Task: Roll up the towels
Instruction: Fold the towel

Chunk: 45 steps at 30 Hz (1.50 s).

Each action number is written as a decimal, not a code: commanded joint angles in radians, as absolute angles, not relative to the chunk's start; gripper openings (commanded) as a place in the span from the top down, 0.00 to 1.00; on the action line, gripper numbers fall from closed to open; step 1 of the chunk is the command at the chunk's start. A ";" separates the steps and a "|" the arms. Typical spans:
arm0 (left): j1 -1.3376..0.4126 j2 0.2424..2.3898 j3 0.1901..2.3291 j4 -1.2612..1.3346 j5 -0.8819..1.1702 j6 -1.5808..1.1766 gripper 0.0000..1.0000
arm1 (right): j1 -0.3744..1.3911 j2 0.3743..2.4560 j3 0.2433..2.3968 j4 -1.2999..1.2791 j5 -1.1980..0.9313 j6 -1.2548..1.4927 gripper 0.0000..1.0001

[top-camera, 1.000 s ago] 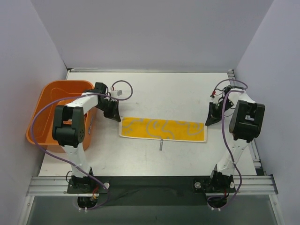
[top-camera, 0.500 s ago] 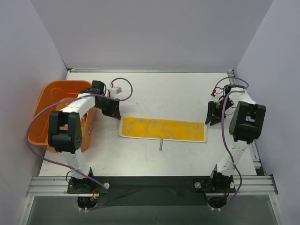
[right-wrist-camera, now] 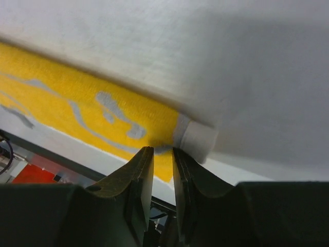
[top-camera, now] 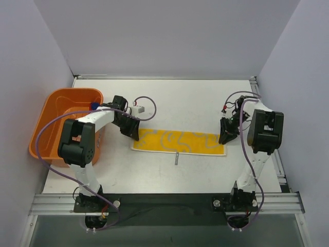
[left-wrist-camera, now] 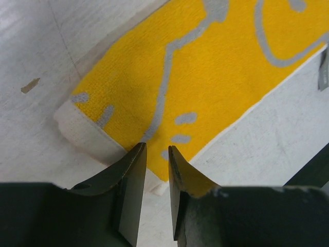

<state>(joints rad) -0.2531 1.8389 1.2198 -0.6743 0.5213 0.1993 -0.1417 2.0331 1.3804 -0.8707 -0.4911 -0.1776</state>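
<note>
Orange plastic forms a tub at the left edge of the table. Its inside is partly covered by the left arm, and a small blue object can be seen in it near the right rim. Just right of it, the left gripper is set at the left end of the yellow towel, jaws drawn to a narrow slit; whether cloth is nipped cannot be told. The towel is laid flat mid-table, its long axis left to right. A small grey tag sticks out from its near edge. The right gripper is set likewise at the right end, its grip equally unclear.
</note>
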 commanded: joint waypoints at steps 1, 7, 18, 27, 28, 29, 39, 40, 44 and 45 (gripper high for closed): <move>-0.244 1.853 1.209 -0.643 0.506 0.206 0.66 | -0.144 2.106 1.484 -0.885 -0.373 -0.156 0.77; -0.314 1.845 1.166 -0.629 0.514 0.201 0.66 | -0.147 2.220 1.698 -0.879 -0.310 -0.126 0.76; -0.351 1.764 1.184 -0.620 0.522 0.190 0.66 | -0.149 2.033 1.605 -0.885 -0.315 -0.117 0.52; -0.351 1.770 1.193 -0.609 0.512 0.184 0.66 | -0.149 2.082 1.601 -0.830 -0.221 -0.092 0.53; -0.351 1.769 1.192 -0.611 0.511 0.184 0.66 | -0.149 2.091 1.601 -0.822 -0.207 -0.092 0.53; -0.351 1.769 1.190 -0.611 0.511 0.183 0.66 | -0.147 2.109 1.611 -0.818 -0.199 -0.094 0.53; -0.351 1.766 1.172 -0.601 0.499 0.176 0.65 | -0.103 2.163 1.579 -0.802 -0.210 -0.120 0.59; -0.350 1.766 1.172 -0.601 0.492 0.175 0.65 | -0.098 2.161 1.574 -0.801 -0.209 -0.120 0.60; -0.350 1.772 1.181 -0.601 0.492 0.176 0.65 | -0.089 2.174 1.568 -0.807 -0.198 -0.127 0.75; -0.350 1.775 1.184 -0.601 0.494 0.175 0.65 | -0.090 2.174 1.568 -0.808 -0.201 -0.133 0.81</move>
